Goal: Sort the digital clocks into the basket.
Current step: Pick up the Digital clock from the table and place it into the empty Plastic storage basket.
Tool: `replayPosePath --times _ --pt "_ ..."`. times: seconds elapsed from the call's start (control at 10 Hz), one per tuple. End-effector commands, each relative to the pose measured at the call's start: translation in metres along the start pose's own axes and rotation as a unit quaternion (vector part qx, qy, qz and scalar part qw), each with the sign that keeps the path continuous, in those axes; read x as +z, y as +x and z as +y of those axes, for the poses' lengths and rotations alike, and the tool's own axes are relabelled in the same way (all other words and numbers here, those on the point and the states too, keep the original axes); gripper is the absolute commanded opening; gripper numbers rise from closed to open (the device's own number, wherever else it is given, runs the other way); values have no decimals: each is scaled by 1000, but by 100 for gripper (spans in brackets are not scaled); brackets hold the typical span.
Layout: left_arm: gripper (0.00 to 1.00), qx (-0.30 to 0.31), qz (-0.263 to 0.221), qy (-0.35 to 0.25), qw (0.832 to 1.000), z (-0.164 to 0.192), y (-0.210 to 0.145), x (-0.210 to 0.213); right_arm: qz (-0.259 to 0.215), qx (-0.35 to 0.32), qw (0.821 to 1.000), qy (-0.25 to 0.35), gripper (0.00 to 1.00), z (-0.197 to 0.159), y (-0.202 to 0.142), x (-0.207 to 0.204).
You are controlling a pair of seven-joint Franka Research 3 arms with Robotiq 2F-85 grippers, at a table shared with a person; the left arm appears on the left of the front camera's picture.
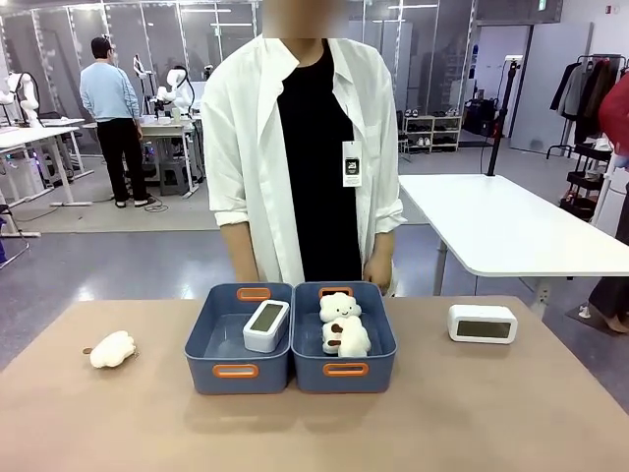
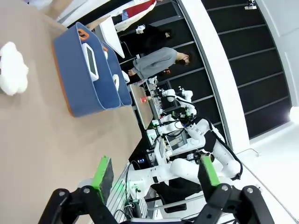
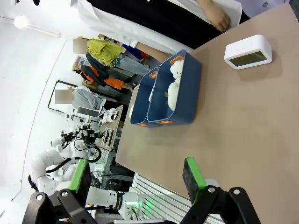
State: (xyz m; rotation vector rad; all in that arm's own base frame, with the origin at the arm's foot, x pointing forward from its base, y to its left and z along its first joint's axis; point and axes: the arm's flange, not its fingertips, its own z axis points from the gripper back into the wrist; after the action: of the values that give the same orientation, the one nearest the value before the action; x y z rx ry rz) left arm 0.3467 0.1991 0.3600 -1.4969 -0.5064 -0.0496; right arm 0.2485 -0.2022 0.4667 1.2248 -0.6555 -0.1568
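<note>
Now left fingers and right fingers gape wide, empty — badge print unreadable.

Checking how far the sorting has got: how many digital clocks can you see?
2. One digital clock sits inside the left basket; the other clock stands on the table, right of the right basket. Another could hide under the plush toys.

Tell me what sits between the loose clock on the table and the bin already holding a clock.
Front view: the second bin, holding white plush toys, adjoins the clock's bin; from it to the loose clock the table is bare.
</note>
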Motion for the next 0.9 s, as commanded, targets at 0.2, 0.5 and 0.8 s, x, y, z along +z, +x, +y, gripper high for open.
replayPosePath --times 0.2,0.5,0.8 --pt "93 -2 0 2 1000 -7 -6 2 0 0 1000 0 100 0 0 0" --pt "93 -2 0 2 1000 -7 -6 2 113 164 939 -279 100 38 63 -34" --pt "93 -2 0 2 1000 -7 -6 2 222 208 881 -361 100 17 134 -102"
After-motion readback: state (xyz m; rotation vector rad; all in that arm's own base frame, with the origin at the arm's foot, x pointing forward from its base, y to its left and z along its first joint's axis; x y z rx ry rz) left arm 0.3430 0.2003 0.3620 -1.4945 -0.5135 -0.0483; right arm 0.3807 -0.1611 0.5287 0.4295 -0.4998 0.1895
